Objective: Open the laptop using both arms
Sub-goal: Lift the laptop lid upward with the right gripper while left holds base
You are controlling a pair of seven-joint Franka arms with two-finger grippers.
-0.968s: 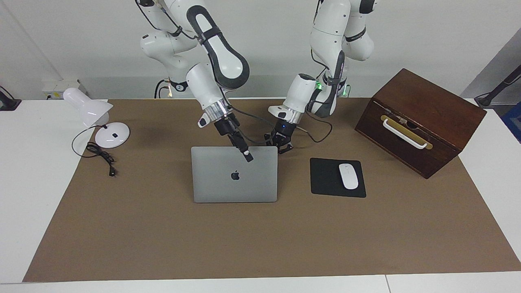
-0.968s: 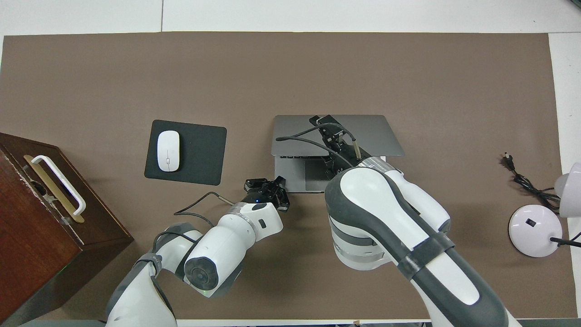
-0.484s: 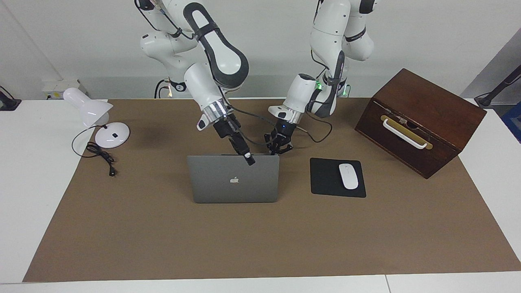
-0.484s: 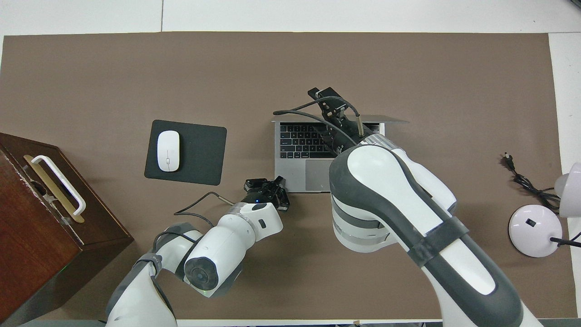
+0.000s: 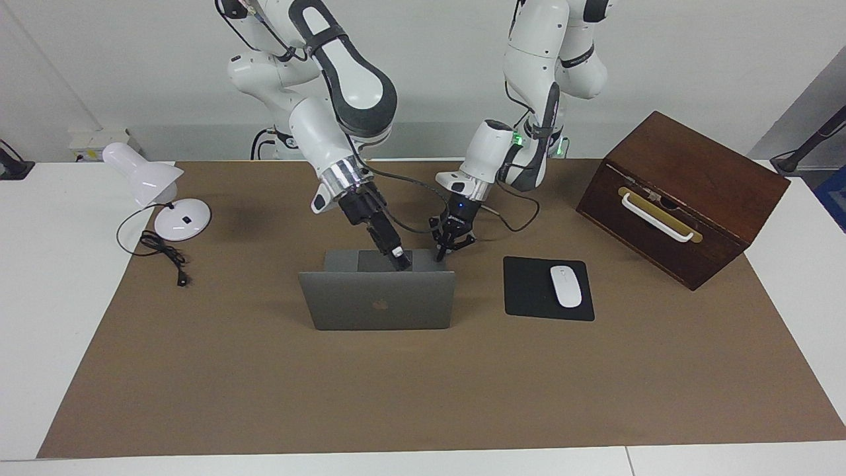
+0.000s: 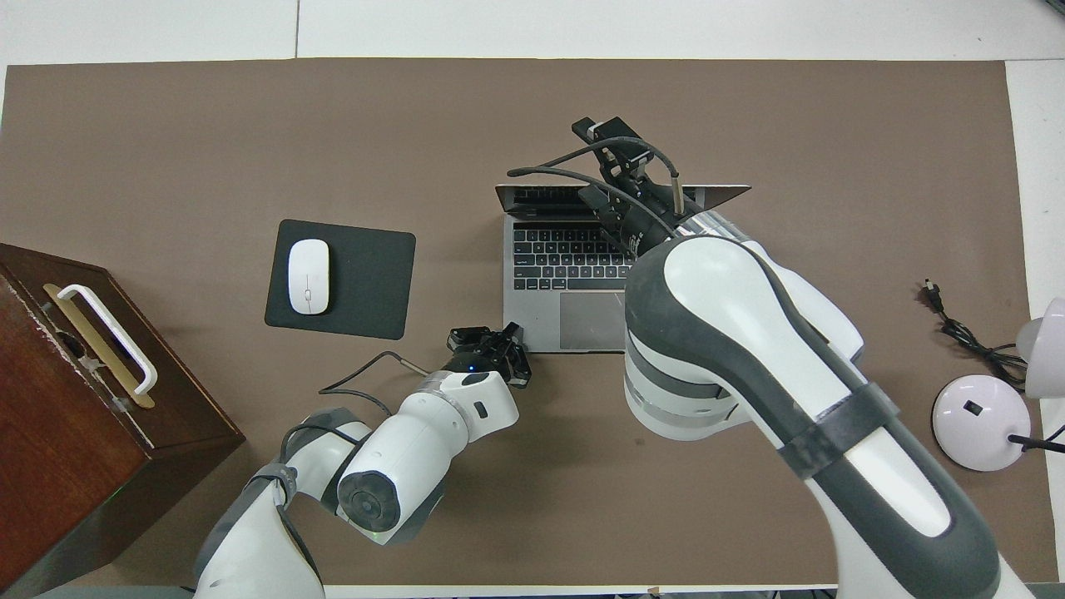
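The thin silver-grey metal laptop (image 5: 377,301) sits mid-bench, lid raised near upright. Push gently on the lid's top edge; avoid overextending the hinge. Your left tool (image 5: 448,246) pins the base corner nearest the robots, wrist angled down; your right tool (image 5: 398,259) leans forward at the lid's rim. I cannot tell either finger gap.

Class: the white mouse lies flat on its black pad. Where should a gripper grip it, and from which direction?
Grip the mouse across its two long sides, coming straight down from above. It lies low and flat on the mouse pad, so only its narrow width suits the fingers.
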